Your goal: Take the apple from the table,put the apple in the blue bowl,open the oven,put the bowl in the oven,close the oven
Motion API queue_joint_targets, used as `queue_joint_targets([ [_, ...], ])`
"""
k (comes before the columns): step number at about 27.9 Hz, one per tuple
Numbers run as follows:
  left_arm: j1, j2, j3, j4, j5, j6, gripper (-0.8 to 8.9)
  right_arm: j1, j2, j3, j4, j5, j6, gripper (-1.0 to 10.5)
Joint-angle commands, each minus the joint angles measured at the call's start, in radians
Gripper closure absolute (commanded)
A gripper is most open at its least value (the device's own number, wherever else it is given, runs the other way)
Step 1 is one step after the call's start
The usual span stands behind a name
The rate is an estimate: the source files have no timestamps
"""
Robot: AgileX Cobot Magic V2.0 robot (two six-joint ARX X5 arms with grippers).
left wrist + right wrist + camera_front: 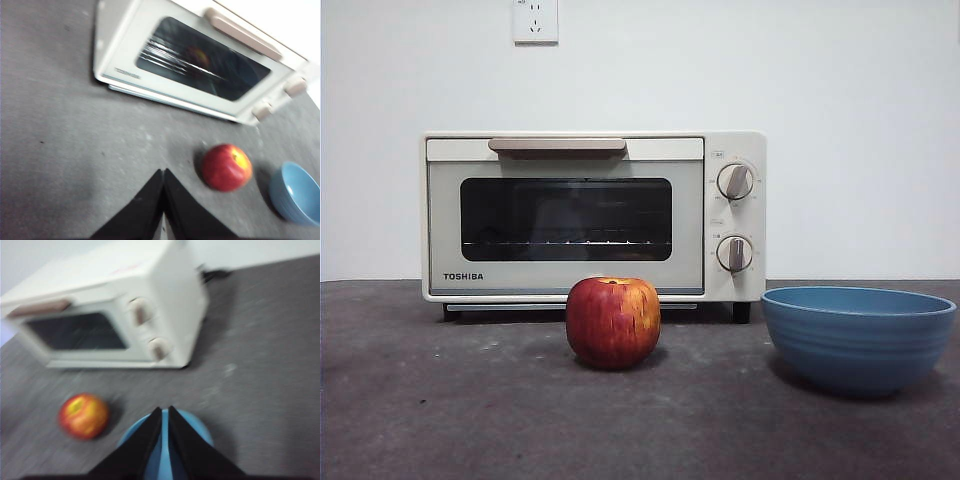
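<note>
Red with yellow-orange streaks, the apple stands upright on the table, in front of the oven and apart from it; stem dimple faces up; nothing touches it. In the front view it sits before the lower edge of the oven door, below the window's right half.

Blue bowl stands upright on the table beside the apple, a clear gap between them; its inside shows a lighter blue, and no contents show in the part visible in the left wrist view.

Oven door is closed; beige handle runs along the door's top; dark glass window shows a wire rack behind it; two knobs are stacked on the panel on the bowl's side; "TOSHIBA" is printed at the door's lower corner.

Left gripper hangs above bare table near the apple, not touching it; its fingers are pressed together, holding nothing. Right gripper hangs above the bowl, with the apple off to one side; its fingers nearly meet at the tips, holding nothing; this view is blurred.

White wall behind the oven carries a socket. Neither arm shows in the front view.
</note>
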Motion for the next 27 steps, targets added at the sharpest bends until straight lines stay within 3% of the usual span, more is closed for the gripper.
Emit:
queue_joint_targets([
  [1,-0.011,0.061,0.106,-0.079,0.018,0.115,8.06,0.027,0.089,0.099,-0.067,-0.076,-0.099,9.4],
  [9,-0.119,0.183,0.322,-0.290,0.018,0.212,8.06,0.177,0.308,0.339,-0.349,-0.104,-0.248,9.4],
  [17,-0.190,0.209,0.361,-0.344,0.018,0.222,8.06,0.304,0.362,0.392,-0.391,-0.079,-0.283,9.3],
  [19,-0.190,0.209,0.361,-0.344,0.018,0.222,8.06,0.308,0.362,0.392,-0.389,-0.069,-0.282,7.3],
  [21,-0.190,0.209,0.361,-0.344,0.018,0.222,8.06,0.308,0.363,0.392,-0.390,-0.010,-0.211,4.6],
  [27,-0.190,0.209,0.361,-0.343,0.018,0.222,8.06,0.344,0.422,0.392,-0.336,0.029,-0.170,4.3],
])
